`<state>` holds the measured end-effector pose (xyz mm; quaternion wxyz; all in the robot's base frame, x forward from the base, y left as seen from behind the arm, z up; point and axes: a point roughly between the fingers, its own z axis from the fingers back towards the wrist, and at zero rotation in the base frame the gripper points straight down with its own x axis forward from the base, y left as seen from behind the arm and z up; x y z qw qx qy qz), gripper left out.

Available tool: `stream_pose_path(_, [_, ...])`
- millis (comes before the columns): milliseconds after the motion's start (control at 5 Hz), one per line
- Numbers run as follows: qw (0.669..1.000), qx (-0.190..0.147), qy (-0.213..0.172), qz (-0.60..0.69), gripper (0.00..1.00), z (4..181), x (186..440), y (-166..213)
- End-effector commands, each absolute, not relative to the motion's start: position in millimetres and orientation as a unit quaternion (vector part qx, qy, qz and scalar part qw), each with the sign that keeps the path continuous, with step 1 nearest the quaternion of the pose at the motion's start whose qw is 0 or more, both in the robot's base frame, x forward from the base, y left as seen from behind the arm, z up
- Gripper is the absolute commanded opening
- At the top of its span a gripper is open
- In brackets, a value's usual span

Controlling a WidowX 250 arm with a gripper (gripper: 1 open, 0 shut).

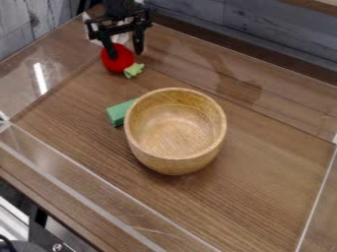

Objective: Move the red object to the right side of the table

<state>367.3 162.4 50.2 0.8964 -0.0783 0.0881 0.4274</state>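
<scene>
The red object (116, 59), a small round toy fruit with a green leafy tip (133, 69), lies on the dark wood table (250, 187) at the far left. My gripper (116, 45) hangs right over it, pointing down. Its black fingers (97, 37) stand apart, one on each side of the fruit's top. I cannot tell whether the fingers touch the fruit. The gripper hides the fruit's upper part.
A wooden bowl (176, 129) stands mid-table, with a flat green block (121, 111) at its left side. Low clear acrylic walls (316, 212) border the tabletop. Bare wood lies right of the bowl.
</scene>
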Motion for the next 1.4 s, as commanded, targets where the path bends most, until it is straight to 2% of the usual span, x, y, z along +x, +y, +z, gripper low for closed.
stream_pose_path(0, [0.901,-0.077,0.067,0.421,0.00,66.0,371.0,159.2])
stream_pose_path(200, [0.905,-0.085,0.066,0.412,0.00,82.6,369.1,155.8])
stream_pose_path(600, [0.910,-0.099,0.065,0.396,0.00,103.4,369.0,148.3])
stream_pose_path(1200, [0.913,-0.110,0.070,0.386,0.00,118.0,369.0,142.9])
